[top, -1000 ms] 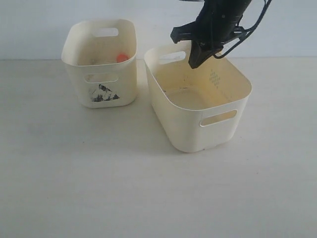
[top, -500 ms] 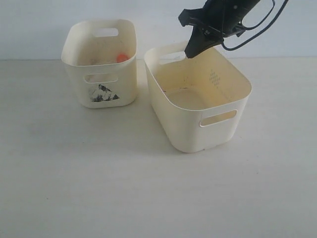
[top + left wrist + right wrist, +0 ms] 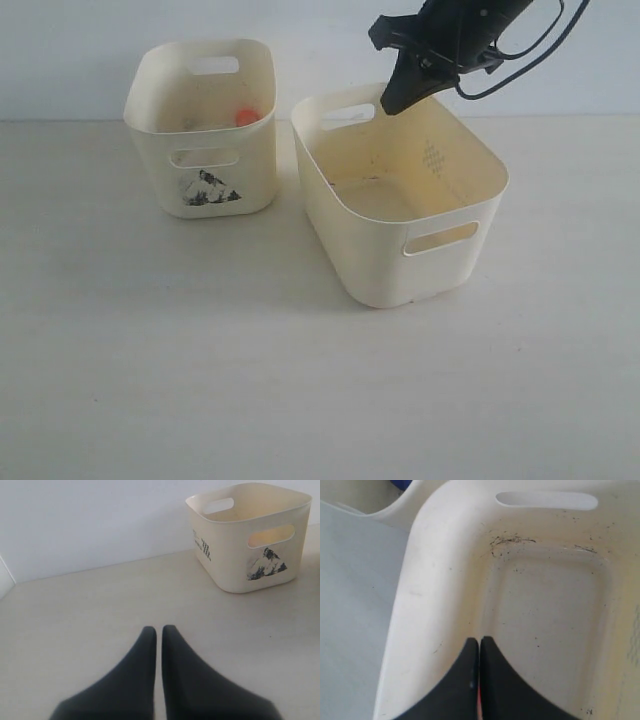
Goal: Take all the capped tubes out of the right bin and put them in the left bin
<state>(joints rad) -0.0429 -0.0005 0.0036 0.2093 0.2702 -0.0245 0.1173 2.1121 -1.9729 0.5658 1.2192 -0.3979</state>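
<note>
The right bin [image 3: 372, 262], wide and plain, shows only dark scuffs on its floor [image 3: 545, 610]. In the left bin [image 3: 165, 172], marked by a black picture, an orange-red cap of a capped tube [image 3: 244, 117] shows by the wall nearest the right bin. A blue cap [image 3: 402, 483] peeks from that bin in the right wrist view. My right gripper [image 3: 391, 106] hangs shut above the right bin's far left rim. A thin red streak shows deep in the seam between its fingers [image 3: 470, 680]; what it is I cannot tell. My left gripper [image 3: 159, 628] is shut over bare table, short of the left bin [image 3: 227, 565].
Both bins stand side by side on a pale table [image 3: 200, 350], close to a light back wall [image 3: 80, 60]. The right arm's cables [image 3: 520, 55] loop above the right bin's far side.
The right gripper has risen from just inside the right bin's rim to above it, staying shut. The bins have not moved.
</note>
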